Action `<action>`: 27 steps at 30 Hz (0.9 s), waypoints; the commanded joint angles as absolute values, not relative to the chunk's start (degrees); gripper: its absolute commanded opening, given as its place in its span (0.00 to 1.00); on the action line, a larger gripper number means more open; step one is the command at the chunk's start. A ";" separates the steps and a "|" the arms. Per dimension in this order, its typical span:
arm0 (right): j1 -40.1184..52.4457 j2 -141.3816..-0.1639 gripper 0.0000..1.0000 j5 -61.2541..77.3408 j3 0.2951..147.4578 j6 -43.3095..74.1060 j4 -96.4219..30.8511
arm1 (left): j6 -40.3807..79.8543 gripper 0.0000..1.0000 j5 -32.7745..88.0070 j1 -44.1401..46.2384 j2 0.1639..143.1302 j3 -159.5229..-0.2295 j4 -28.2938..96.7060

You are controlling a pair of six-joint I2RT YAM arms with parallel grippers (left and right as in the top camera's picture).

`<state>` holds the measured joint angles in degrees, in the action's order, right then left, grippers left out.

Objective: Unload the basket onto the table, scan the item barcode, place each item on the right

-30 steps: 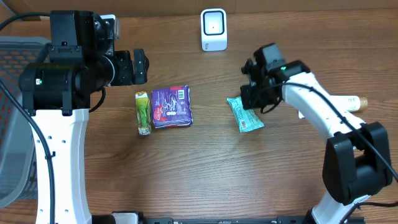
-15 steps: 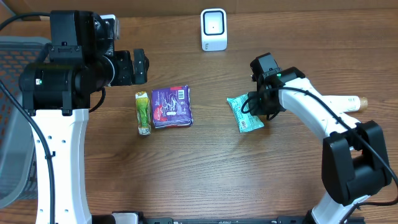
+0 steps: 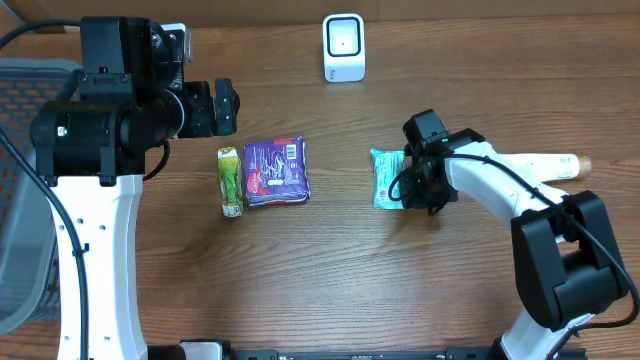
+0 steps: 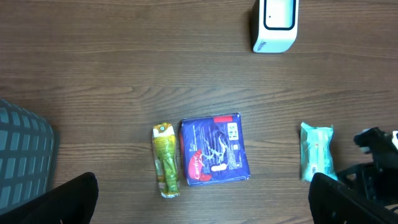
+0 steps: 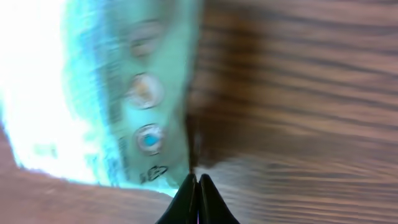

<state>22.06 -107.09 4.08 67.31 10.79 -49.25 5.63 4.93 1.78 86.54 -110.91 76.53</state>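
Teal plastic packet (image 3: 385, 178) lies flat on the brown wooden desk (image 3: 330, 270), with the right jaws closed at its edge.
The right jaws are pressed tip to tip, low against the packet's right side; whether they pinch any wrapper cannot be told. The left jaws hang wide open above the desk's left part. A white box-shaped scanner (image 3: 343, 47) stands at the far edge, well apart from the packet. Left of the packet lie a purple square pouch (image 3: 276, 171) and, just beside it, a slim green-yellow sachet (image 3: 231, 181).
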 commanded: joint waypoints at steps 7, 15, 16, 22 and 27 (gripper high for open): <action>32.40 -106.52 0.10 9.30 67.68 7.05 -43.86 | 5.15 1.00 4.91 1.91 86.98 -111.48 76.44; 32.67 -106.52 0.29 8.60 73.25 4.49 -44.10 | 5.15 1.00 4.91 1.91 86.98 -111.48 76.44; 32.01 -106.52 0.34 8.80 74.61 4.67 -44.60 | 5.15 1.00 4.93 1.91 86.98 -111.48 76.44; 25.15 -106.50 0.92 9.32 84.12 2.46 -51.83 | 5.15 1.00 4.93 1.91 86.98 -111.48 76.44; 16.21 -106.89 1.00 15.66 85.41 -9.78 -53.74 | 5.15 0.99 4.91 1.91 86.98 -111.48 76.44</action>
<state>21.30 -107.09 10.85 84.51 -0.86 -52.88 5.61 4.95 1.78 86.54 -110.91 76.53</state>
